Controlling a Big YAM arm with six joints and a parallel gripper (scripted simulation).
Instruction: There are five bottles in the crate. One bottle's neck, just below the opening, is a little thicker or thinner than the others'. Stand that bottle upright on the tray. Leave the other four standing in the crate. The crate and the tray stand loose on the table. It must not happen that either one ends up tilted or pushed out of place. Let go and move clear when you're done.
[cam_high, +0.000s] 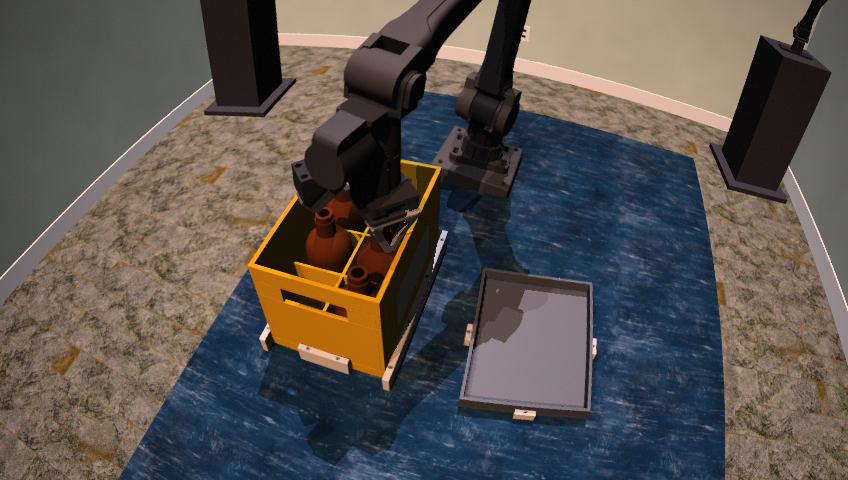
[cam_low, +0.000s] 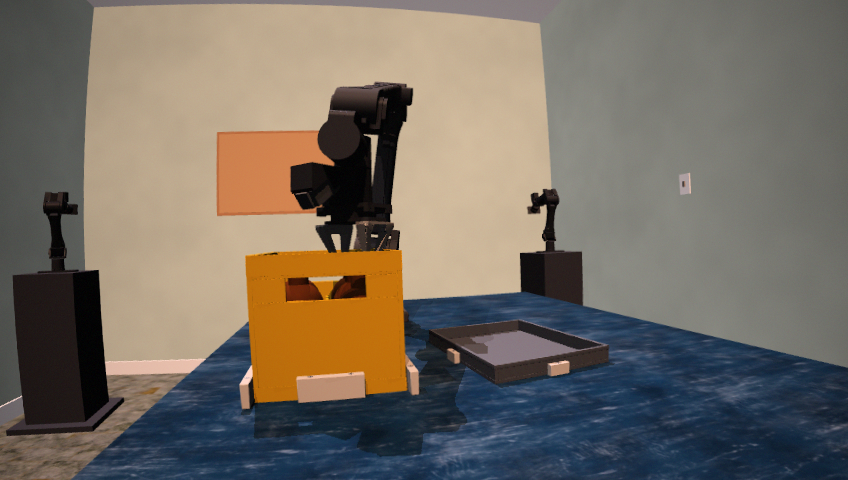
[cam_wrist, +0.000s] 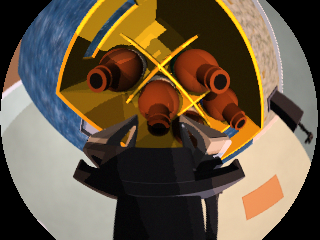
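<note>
The yellow crate (cam_high: 321, 339) (cam_low: 327, 339) holds five brown bottles, all standing. My gripper (cam_wrist: 158, 118) points down over the crate. It is open, with its fingers apart on either side of the neck of the middle bottle (cam_wrist: 158, 97) (cam_high: 374, 259). Two other bottles stand next to that one: one toward the front on the tray side (cam_wrist: 122, 67) (cam_high: 358, 282) and one beside it on the far side (cam_wrist: 192, 67) (cam_high: 328, 248). Another bottle (cam_wrist: 220, 104) (cam_high: 343, 212) stands behind the latter. The fifth bottle is mostly hidden by a finger. I cannot tell which neck differs. The grey tray (cam_high: 547, 356) (cam_low: 517, 347) holds no bottle.
Yellow dividers (cam_wrist: 160, 66) separate the crate's compartments, and its walls rise around the bottles. Pale blocks (cam_high: 324, 358) (cam_low: 330, 386) sit along the crate's foot, and smaller blocks (cam_high: 524, 414) (cam_low: 558, 368) sit beside the tray. The arm's base (cam_high: 479, 166) is behind the crate.
</note>
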